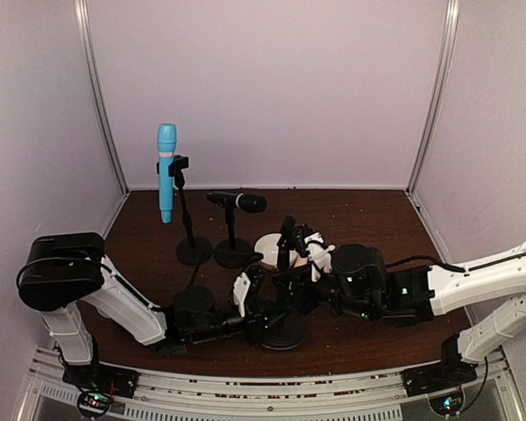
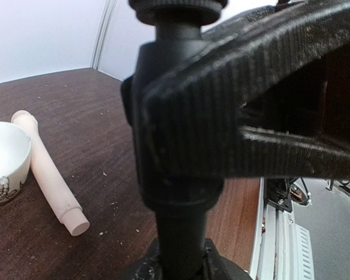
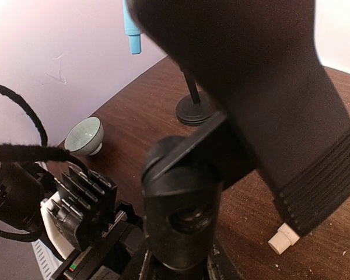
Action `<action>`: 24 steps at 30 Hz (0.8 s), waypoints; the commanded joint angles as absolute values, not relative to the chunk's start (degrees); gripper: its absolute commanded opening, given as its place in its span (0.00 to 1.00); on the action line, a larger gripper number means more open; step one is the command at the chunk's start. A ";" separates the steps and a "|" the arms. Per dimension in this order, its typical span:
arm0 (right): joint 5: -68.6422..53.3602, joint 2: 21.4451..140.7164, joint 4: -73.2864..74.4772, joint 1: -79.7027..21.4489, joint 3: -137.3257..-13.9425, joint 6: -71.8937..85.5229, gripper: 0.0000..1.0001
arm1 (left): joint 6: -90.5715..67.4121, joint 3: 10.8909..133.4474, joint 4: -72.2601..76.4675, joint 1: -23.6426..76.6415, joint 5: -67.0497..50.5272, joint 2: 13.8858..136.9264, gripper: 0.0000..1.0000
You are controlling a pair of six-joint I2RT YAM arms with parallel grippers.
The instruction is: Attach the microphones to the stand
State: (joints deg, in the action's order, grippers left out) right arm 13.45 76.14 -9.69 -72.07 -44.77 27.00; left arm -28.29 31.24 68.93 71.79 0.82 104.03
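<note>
Top external: blue mic [image 1: 166, 171], black mic [image 1: 238, 201] clipped.
Cream mic [image 2: 48, 175]: beside bowl [image 2: 6, 156].
Left gripper [image 2: 181, 169]: clamps stand [image 2: 178, 236].
Right gripper [image 1: 288, 240]: fingers closed on stand.

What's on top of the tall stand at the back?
The light blue microphone, upright, held by the clip at the top of the tall stand. Where the clip grips it is partly covered by the microphone itself.

A white bowl [image 1: 267, 246] stands upright on the brown table [image 1: 377, 219].
</note>
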 commanded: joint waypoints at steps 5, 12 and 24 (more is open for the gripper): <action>-9.80 73.39 -17.61 -67.01 -40.68 16.06 0.00 | -22.41 31.24 78.41 70.39 -13.54 101.66 0.00; -37.44 75.04 -16.56 -60.42 -38.87 4.78 0.00 | -24.66 29.77 76.69 66.45 -28.08 98.88 0.00; -10.84 65.10 -7.43 -64.57 -41.80 13.05 0.55 | -22.54 28.14 68.15 68.26 -4.64 89.69 0.00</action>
